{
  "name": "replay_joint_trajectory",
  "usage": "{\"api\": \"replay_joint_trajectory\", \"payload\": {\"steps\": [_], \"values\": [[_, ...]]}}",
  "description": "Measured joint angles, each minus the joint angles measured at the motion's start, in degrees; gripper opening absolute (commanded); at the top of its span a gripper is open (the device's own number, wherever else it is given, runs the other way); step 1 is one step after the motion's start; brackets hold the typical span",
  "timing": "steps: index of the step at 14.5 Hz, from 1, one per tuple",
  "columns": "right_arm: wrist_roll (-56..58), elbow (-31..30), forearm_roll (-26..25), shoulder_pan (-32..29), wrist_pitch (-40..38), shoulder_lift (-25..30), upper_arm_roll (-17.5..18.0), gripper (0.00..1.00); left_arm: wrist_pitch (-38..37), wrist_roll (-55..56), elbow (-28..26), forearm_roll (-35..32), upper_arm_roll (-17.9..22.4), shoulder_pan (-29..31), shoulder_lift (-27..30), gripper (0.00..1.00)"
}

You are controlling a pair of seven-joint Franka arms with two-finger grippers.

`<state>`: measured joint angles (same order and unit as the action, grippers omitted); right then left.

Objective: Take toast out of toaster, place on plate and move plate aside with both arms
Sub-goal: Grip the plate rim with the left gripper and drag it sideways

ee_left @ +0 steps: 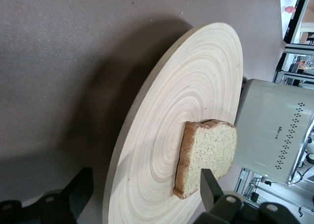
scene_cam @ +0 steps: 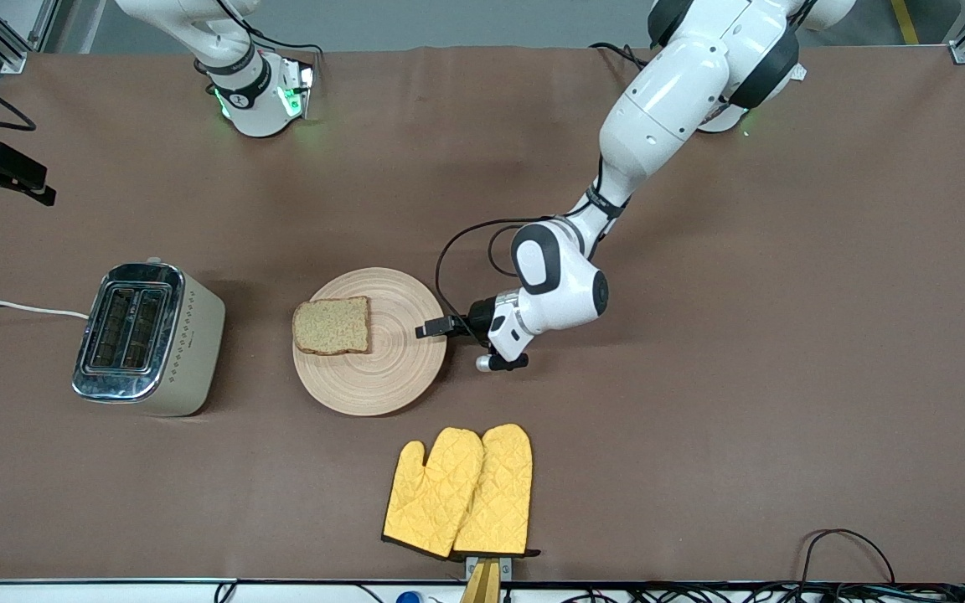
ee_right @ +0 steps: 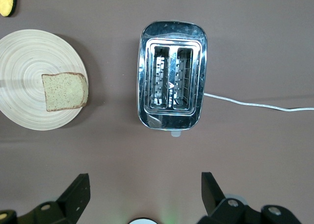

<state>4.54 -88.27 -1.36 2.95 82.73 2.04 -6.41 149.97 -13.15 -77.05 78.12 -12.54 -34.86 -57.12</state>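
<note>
Wooden plate (scene_cam: 382,368) carries the toast (scene_cam: 332,326) beside the toaster (scene_cam: 147,337), whose writing we cannot read, while the left gripper (scene_cam: 430,328) straddles its rim with jaws apart, the right gripper (ee_right: 142,197) waiting wide open above the toaster.

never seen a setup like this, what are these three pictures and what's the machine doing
Two white robot arms stand at a brown table. The big picture looks down from a high camera facing them; each of the other two comes from a camera on one arm's wrist.

On the table lie a round wooden plate with a slice of toast on it, a toaster toward the right arm's end, and yellow oven mitts nearer the front camera.

The left gripper is down at the plate's rim, its fingers apart on either side of the edge, gripping nothing yet. The right gripper waits open, high above the toaster, holding nothing.
</note>
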Motion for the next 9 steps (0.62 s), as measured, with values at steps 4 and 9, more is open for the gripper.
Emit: {"api": "replay_joint_trajectory", "payload": {"steps": [4,9], "values": [[0.00,0.00,0.00,0.04,0.00,0.00,0.02,1.00,1.32,-0.10,0.54,0.00,0.05,-1.17,-0.97,0.04],[0.00,0.00,0.00,0.05,-0.23,0.00,0.03,1.00,1.20,-2.87,1.05,0.35,0.12,-1.06,-1.10,0.00]]}}
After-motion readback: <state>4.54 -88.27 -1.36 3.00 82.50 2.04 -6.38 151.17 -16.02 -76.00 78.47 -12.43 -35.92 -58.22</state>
